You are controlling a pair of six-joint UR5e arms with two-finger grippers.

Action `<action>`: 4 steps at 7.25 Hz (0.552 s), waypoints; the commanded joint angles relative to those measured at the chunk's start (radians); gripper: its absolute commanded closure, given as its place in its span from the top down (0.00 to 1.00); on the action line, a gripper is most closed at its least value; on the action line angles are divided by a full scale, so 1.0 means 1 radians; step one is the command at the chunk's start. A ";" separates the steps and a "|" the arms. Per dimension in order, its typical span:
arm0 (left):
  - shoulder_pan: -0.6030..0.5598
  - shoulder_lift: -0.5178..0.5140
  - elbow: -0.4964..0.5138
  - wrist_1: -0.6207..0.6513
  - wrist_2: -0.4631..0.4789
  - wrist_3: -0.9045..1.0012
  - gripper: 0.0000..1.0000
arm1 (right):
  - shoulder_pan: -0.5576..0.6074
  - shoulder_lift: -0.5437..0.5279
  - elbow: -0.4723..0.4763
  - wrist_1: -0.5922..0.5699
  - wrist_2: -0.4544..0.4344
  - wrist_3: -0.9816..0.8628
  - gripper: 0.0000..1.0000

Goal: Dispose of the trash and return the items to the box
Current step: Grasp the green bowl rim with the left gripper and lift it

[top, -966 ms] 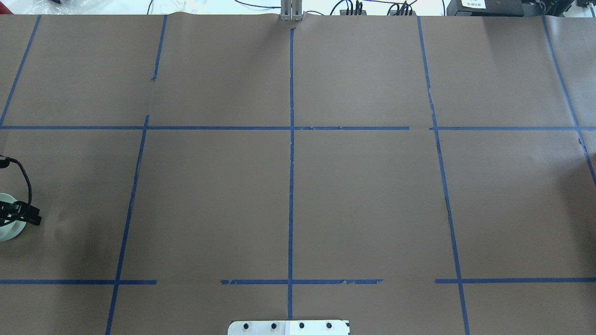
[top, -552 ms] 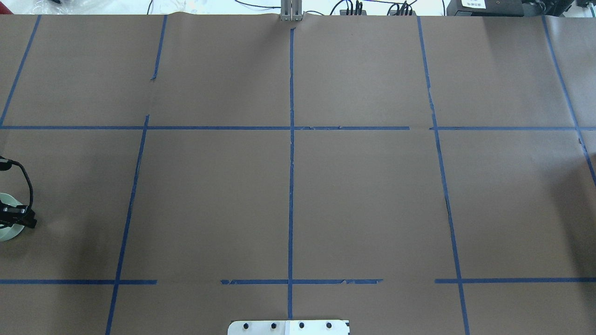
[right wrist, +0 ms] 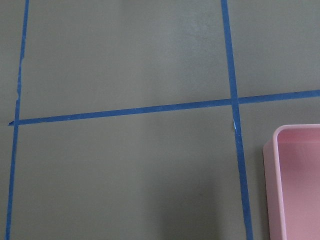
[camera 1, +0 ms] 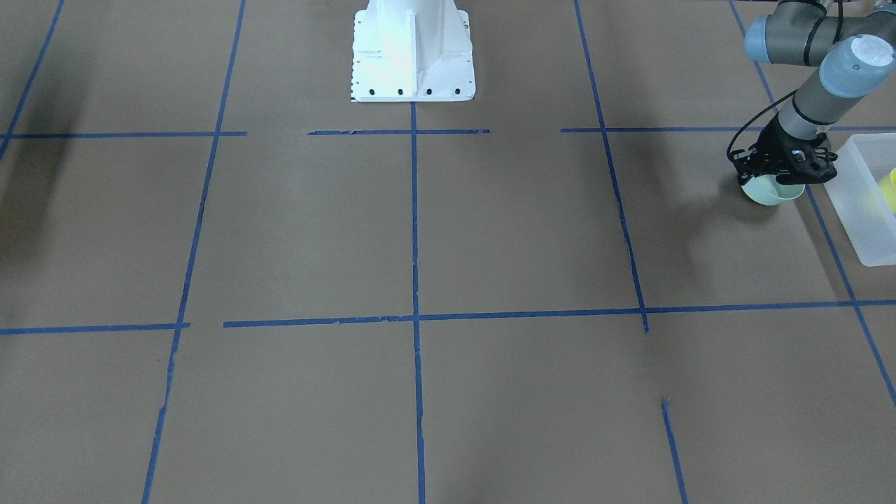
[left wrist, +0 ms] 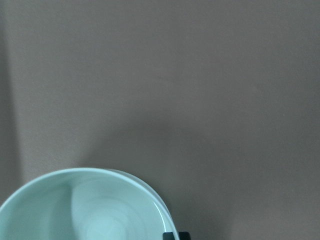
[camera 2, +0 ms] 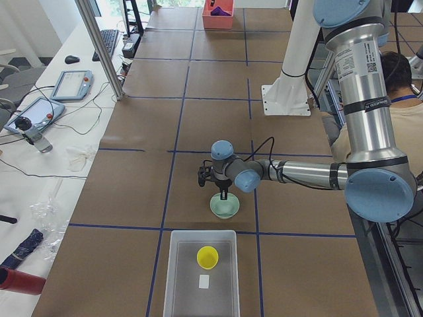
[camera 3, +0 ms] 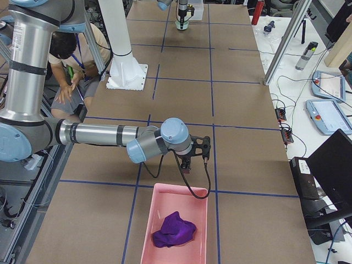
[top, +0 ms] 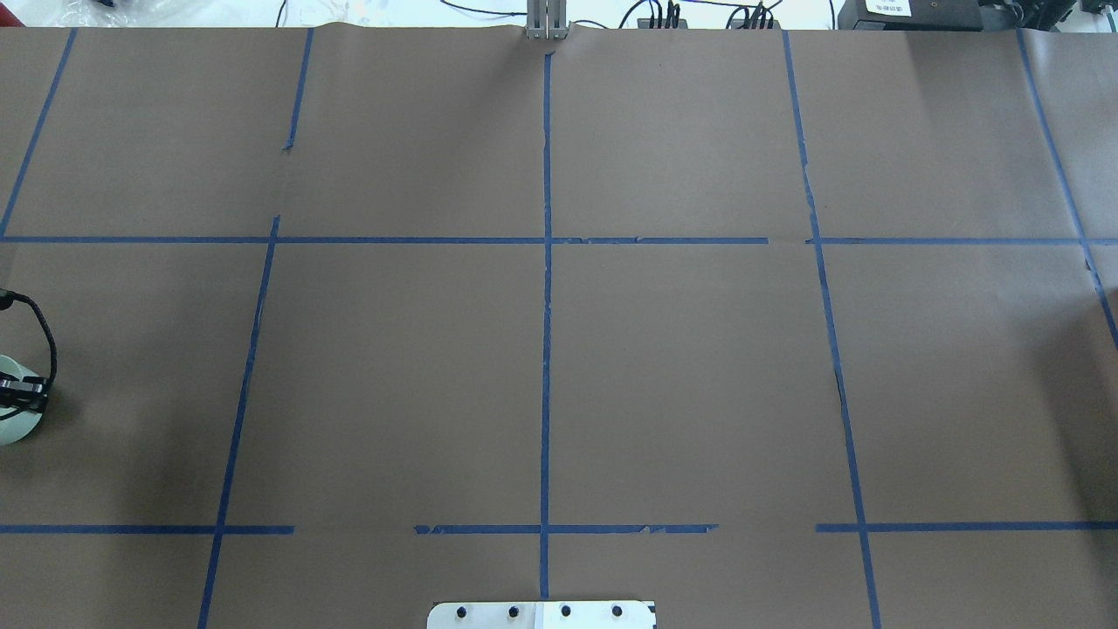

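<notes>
**Left end of the table.** The left gripper point(camera 1: 777, 175) is clamped on the rim of a small round pale mint-green bowl point(camera 1: 768, 192), which is upright. The bowl is just beside the rectangular translucent frosted-white plastic tub point(camera 1: 862, 224) and clear of its wall. From here it is hard to judge whether the bowl rests on the brown paper-covered table point(top: 699, 367) or hangs just above it. A small tapered yellow plastic cup point(camera 2: 208, 257) is inside the tub.

**Right end.** The right gripper point(camera 3: 188, 164) points down near the rim of a pink plastic tray point(camera 3: 147, 231) holding a crumpled purple cloth point(camera 3: 173, 231). Whether its jaws are parted or closed cannot be told.
</notes>
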 commanded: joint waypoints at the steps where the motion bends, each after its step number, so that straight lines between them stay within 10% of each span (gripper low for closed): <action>1: -0.077 0.063 -0.186 0.002 0.018 0.003 0.00 | -0.002 0.000 0.000 0.000 0.007 0.003 1.00; 4: -0.412 0.065 -0.178 0.040 0.014 0.460 0.00 | -0.020 0.002 0.000 0.000 0.007 0.017 1.00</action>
